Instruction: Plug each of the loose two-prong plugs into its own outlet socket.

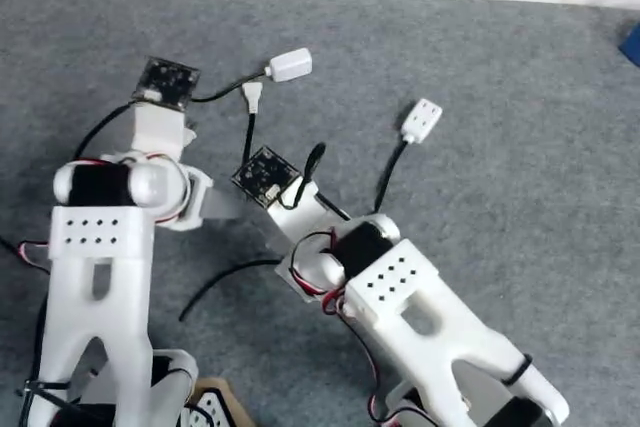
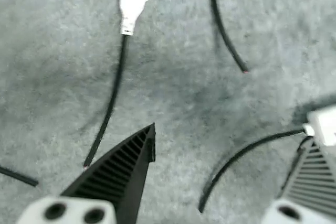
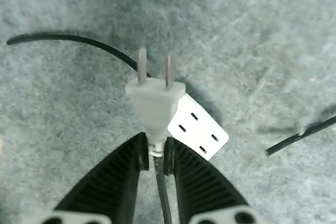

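Grey felt-like table (image 1: 540,147) with a white outlet socket (image 1: 422,119) and loose black cords (image 1: 225,282)

Soft, even overhead light, faint diffuse shadows

In the right wrist view the held plug (image 3: 155,100) is covering a corner of the outlet socket (image 3: 202,129) behind it. In the left wrist view a white block (image 2: 326,124), probably a socket, is running off the edge, and the loose plug (image 2: 130,9) is showing blurred prongs.
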You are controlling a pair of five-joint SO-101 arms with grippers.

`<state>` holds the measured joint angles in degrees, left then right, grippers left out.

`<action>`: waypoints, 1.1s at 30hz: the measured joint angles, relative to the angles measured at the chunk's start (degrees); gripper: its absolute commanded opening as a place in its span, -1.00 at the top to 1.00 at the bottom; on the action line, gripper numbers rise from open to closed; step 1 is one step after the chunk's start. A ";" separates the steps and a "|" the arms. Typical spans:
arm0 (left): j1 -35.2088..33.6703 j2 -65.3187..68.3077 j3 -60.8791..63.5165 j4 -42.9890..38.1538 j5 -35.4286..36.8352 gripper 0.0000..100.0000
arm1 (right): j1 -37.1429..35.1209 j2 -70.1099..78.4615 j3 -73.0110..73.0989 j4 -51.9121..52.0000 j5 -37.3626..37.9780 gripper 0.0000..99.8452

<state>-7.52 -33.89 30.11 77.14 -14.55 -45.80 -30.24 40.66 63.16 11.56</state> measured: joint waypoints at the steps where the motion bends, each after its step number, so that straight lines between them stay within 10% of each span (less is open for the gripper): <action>1: 0.79 0.00 0.00 0.35 0.00 0.20 | 0.00 0.35 0.00 0.00 -0.18 0.99; 12: 13.19 0.00 1.67 3.87 4.13 0.20 | 0.53 2.37 0.00 -1.58 -2.02 0.99; 33: 9.67 0.44 10.55 -5.45 4.13 0.20 | -0.97 -1.14 -12.84 13.19 -2.20 0.99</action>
<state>2.15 -33.45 40.66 71.69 -10.42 -46.77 -31.38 27.82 76.35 9.36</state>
